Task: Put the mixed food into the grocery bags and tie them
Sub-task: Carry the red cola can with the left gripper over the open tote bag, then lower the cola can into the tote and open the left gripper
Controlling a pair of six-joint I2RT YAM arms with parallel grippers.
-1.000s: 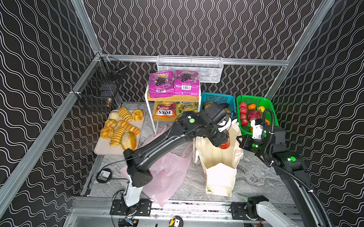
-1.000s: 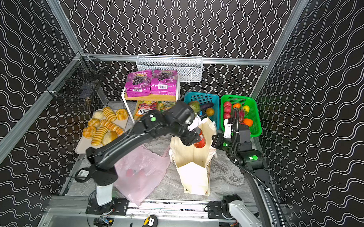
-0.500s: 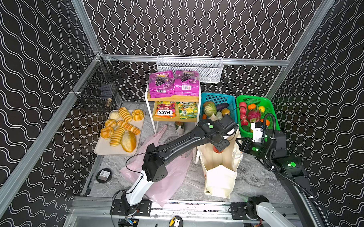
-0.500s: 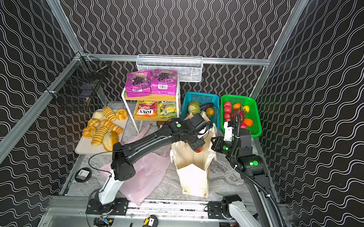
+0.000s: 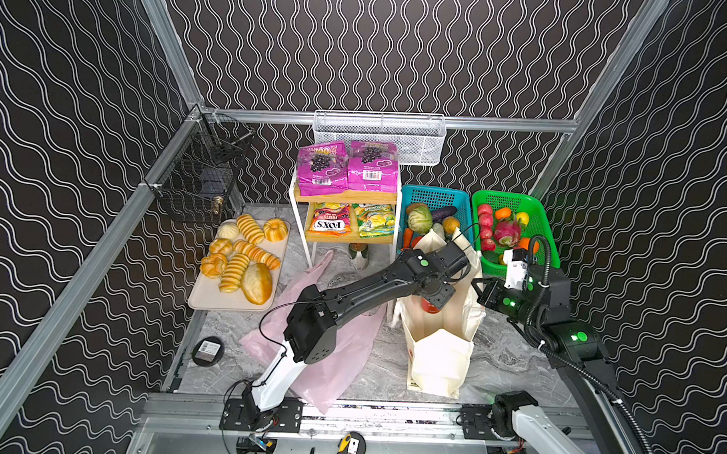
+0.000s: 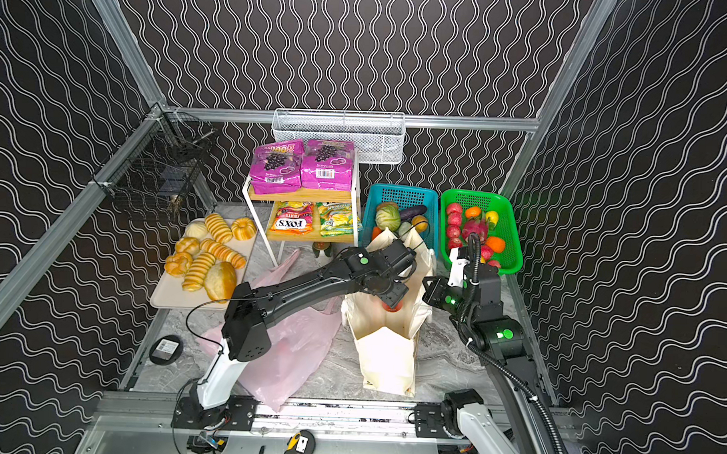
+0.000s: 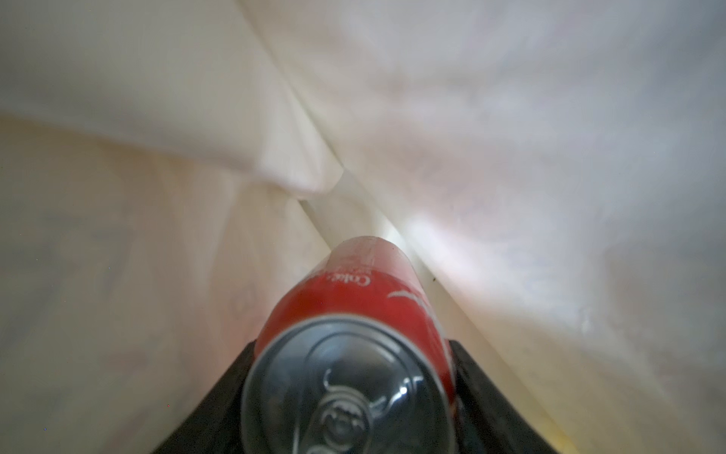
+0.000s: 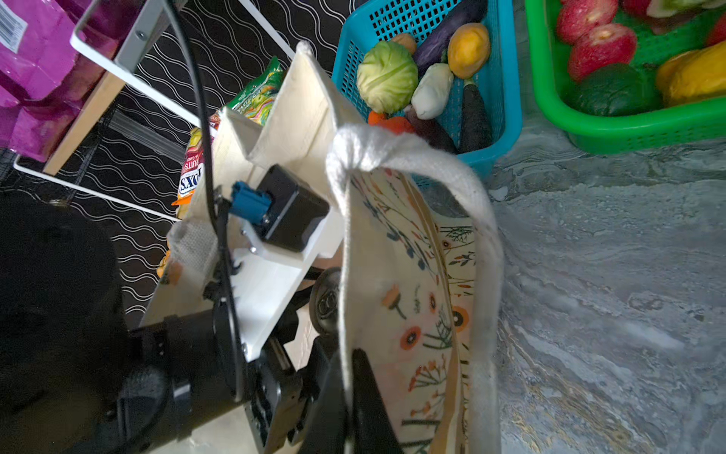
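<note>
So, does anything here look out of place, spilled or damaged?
Nothing looks spilled or damaged. The pink plastic bag lies flat and crumpled on the table, not opened. One small green item stands alone on the table under the shelf rack; I cannot tell what it is.
</note>
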